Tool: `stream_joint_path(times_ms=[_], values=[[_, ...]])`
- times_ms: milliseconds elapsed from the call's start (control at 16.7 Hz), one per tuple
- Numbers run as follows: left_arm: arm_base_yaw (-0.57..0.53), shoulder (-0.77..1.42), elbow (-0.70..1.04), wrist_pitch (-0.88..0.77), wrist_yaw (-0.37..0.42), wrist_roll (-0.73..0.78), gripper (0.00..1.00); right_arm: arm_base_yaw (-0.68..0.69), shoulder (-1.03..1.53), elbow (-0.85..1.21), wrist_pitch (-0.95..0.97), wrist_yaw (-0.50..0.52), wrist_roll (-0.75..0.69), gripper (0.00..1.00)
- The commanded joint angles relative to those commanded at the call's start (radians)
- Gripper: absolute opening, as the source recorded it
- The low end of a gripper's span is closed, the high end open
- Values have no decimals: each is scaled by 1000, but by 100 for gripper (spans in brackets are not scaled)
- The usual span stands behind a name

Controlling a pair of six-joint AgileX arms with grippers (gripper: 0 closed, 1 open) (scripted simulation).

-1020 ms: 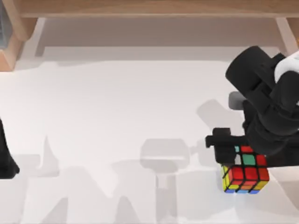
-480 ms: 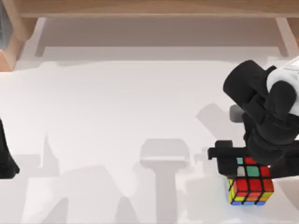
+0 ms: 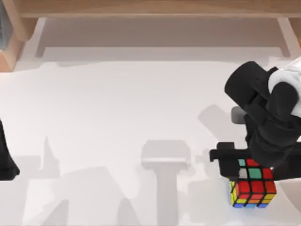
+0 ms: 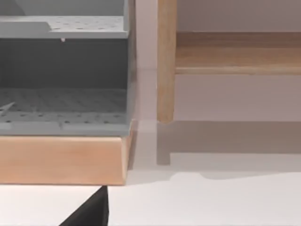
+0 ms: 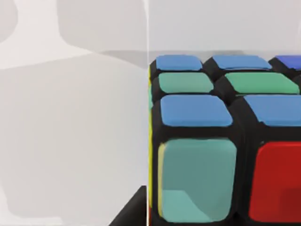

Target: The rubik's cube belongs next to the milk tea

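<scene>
My right gripper [image 3: 249, 165] sits low over the rubik's cube [image 3: 252, 187] at the table's [image 3: 117, 108] right — jaws' state I cannot tell — presumably to carry it; left arm [image 3: 5, 155] parked at the left edge.

You have the rubik's cube [image 3: 252, 190] near the table's [image 3: 117, 117] right front corner, black-framed, red stickers facing up, its far half hidden; it seems to rest flat, though contact is unclear.

White table [image 3: 117, 108] with soft grey shadows all over it. Behind it runs a wooden rail [image 3: 150, 8]; grey perforated shelving [image 4: 63, 70] sits on a wooden base.
</scene>
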Motion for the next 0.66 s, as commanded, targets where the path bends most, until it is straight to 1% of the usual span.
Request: stream_joint_path(times_ms=[300,360,660], values=[[0,0,0,0,0,0,100,0,0,0,0,0,0,98],[0,0,0,0,0,0,100,0,0,0,0,0,0,100],[0,0,0,0,0,0,100,0,0,0,0,0,0,100]])
